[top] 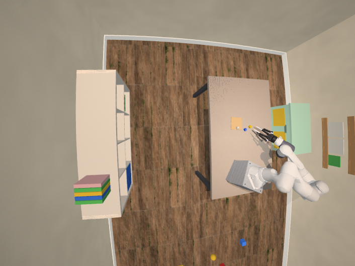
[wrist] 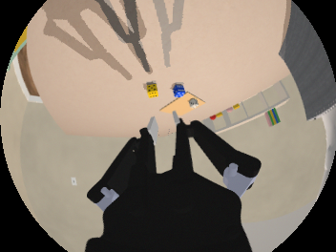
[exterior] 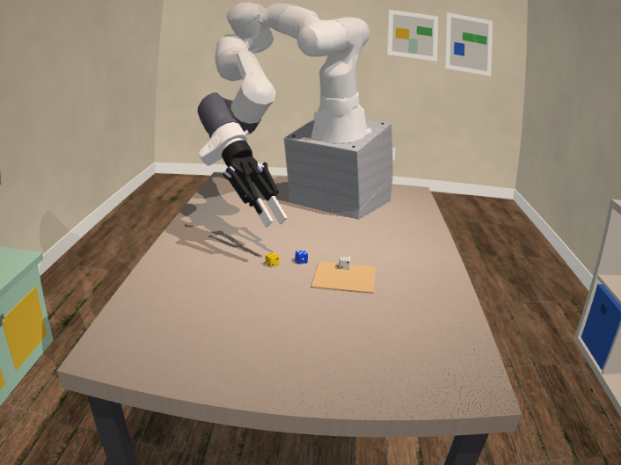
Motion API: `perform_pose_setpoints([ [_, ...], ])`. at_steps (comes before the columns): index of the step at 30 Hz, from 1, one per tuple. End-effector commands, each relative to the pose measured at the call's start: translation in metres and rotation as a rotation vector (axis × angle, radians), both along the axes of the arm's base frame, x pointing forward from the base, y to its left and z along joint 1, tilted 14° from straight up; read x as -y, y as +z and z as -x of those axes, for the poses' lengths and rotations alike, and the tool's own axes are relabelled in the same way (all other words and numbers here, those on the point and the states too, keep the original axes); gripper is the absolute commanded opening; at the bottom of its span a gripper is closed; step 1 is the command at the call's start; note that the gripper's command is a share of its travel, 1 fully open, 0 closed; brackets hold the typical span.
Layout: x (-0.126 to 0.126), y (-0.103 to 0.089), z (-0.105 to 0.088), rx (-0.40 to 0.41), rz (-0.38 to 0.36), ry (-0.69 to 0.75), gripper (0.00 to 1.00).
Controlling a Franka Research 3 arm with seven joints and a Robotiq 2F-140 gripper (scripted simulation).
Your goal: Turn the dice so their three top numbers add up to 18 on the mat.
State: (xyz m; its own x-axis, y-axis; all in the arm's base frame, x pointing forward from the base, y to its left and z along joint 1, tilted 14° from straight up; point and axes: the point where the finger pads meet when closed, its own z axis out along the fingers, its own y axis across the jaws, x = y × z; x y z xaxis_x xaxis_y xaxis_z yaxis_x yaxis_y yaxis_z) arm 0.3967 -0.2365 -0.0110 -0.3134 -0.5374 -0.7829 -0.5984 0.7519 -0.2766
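Orange mat (top: 236, 122) (exterior: 341, 279) (wrist: 178, 108), one, rectangular, lying flat on the table (top: 237, 99) (exterior: 290, 351) (wrist: 229, 45); reference piece for all places below.

Dice, three, one of each colour. Item: white die (top: 237, 127) (exterior: 344, 262) (wrist: 193, 102), on the mat, near its edge; whether wholly inside the border, cannot tell. Item: blue die (top: 245, 129) (exterior: 301, 256) (wrist: 178, 90), on the table, just beside the mat. Item: yellow die (top: 250, 126) (exterior: 272, 259) (wrist: 152, 89), on the table, on the same side of the mat as the blue and farther out. Markings: pips on all three; upper counts too small to read with certainty.

Pincer, one, black, two pale fingers (top: 254, 128) (exterior: 275, 222). State: partly spread, a narrow gap between the tips, nothing pinched. Position: raised above the table, off the mat on the side of the yellow die. Seen from the top, the yellow die lies nearest the tips, the blue next toward the mat, the white farthest.

Pedestal, one, grey, box-shaped (top: 237, 171) (exterior: 321, 174) (wrist: 312, 69), on the table, well apart from the mat.

Stack of slabs, one, five layers (top: 91, 188) (wrist: 272, 117): pink, green, yellow, blue, green; well apart from the mat.
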Motion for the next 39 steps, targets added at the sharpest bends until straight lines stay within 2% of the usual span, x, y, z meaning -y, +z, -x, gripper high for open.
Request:
perform_pose_setpoints([
  [1, 0.013, 0.005, -0.007, -0.113, 0.008, -0.131, 0.25],
  [14, 0.005, 0.015, -0.016, -0.279, 0.129, -0.184, 0.25],
  [17, 0.005, 0.016, -0.017, -0.281, 0.132, -0.185, 0.25],
  [20, -0.001, 0.02, -0.021, -0.373, 0.194, -0.21, 0.25],
  [24, -0.003, 0.023, -0.024, -0.421, 0.23, -0.226, 0.25],
  [31, -0.01, 0.028, -0.029, -0.55, 0.32, -0.261, 0.25],
  [33, -0.01, 0.028, -0.029, -0.55, 0.32, -0.261, 0.25],
  [39, -0.017, 0.037, -0.037, -0.659, 0.396, -0.292, 0.25],
])
